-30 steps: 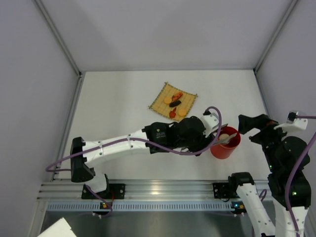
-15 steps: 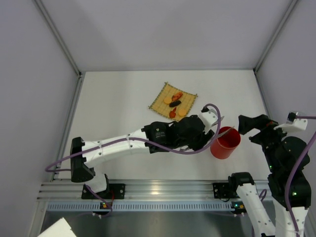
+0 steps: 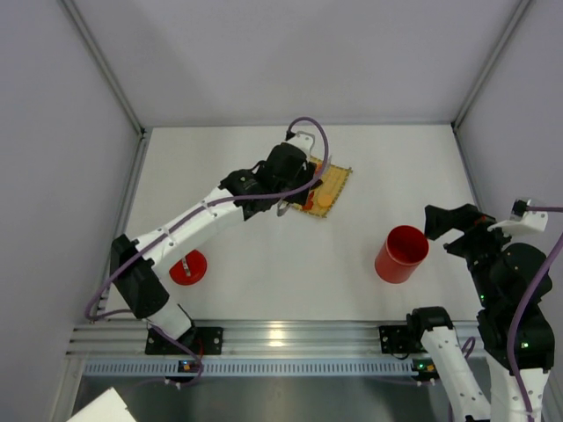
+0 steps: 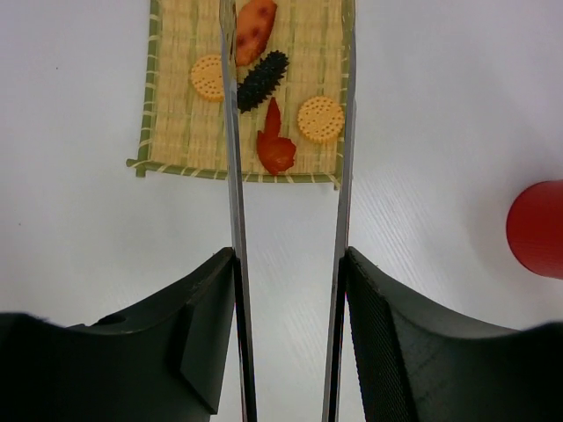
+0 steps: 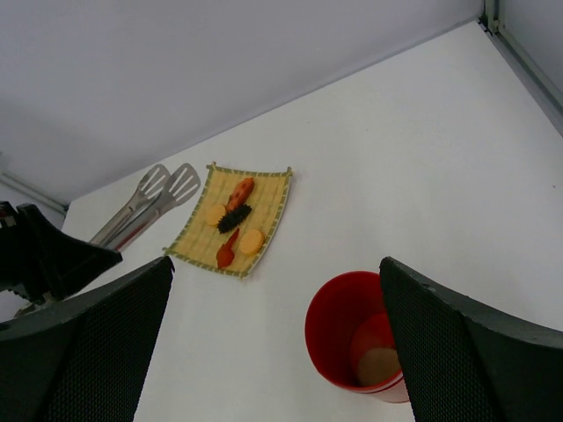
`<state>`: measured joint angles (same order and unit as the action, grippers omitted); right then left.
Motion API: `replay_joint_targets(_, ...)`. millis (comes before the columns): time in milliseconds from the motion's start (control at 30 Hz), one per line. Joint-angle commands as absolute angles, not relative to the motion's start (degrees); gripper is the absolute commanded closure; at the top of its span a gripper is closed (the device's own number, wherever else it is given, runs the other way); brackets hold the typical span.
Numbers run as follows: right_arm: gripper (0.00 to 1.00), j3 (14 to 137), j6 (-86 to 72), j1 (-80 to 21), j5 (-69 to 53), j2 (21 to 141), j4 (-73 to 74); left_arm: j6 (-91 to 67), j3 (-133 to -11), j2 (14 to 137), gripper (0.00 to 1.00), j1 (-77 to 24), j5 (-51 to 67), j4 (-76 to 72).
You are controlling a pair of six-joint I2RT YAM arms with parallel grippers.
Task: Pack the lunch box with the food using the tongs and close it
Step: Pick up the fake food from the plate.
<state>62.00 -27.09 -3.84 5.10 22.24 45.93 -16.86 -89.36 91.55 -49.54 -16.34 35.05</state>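
My left gripper (image 4: 288, 264) is shut on the tongs (image 4: 230, 176), whose two slim arms stand apart and reach out over the yellow mat (image 4: 176, 132). Their slotted tips (image 5: 167, 185) hang above the mat's far left side. Food on the mat: two round yellow pieces (image 4: 319, 119), an orange piece (image 4: 255, 19), a red piece (image 4: 275, 145) and a dark piece (image 4: 262, 79). The red lunch box (image 3: 403, 253) stands open at the right, with a white round piece (image 5: 378, 362) inside. Its red lid (image 3: 187, 267) lies at the near left. My right gripper (image 5: 277, 338) is open just right of the box, holding nothing.
The left arm (image 3: 202, 215) stretches diagonally from its base to the mat (image 3: 332, 189), passing over the lid's area. White side walls and metal rails border the table.
The left arm swung the tongs away from the lunch box and back to the mat. The white piece stayed in the box. The lid is now uncovered.
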Motion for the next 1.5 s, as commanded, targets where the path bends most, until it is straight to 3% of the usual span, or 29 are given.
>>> replay_joint_targets(0, 0.01, 64.42, -26.37, -3.16, 5.27, 23.11, 46.58, -16.26, -89.12, 93.50, 0.44, -48.17, -13.10, 30.68)
replay_joint_targets(467, 0.01, 64.25, -25.14, -3.08, 5.45, 23.47, 46.67, -15.21, -90.79, 106.87, 0.45, -43.42, -11.77, 29.09)
replay_joint_targets(933, 0.00, 62.31, -25.22, -3.16, 5.19, 22.85, 46.23, -14.06, -91.49, 109.60, 0.46, -43.24, -12.04, 29.17)
replay_joint_targets(1467, 0.01, 62.67, -25.66, -3.16, 4.83, 22.68, 46.49, -14.41, -92.55, 106.00, 0.76, -43.24, -13.53, 32.16)
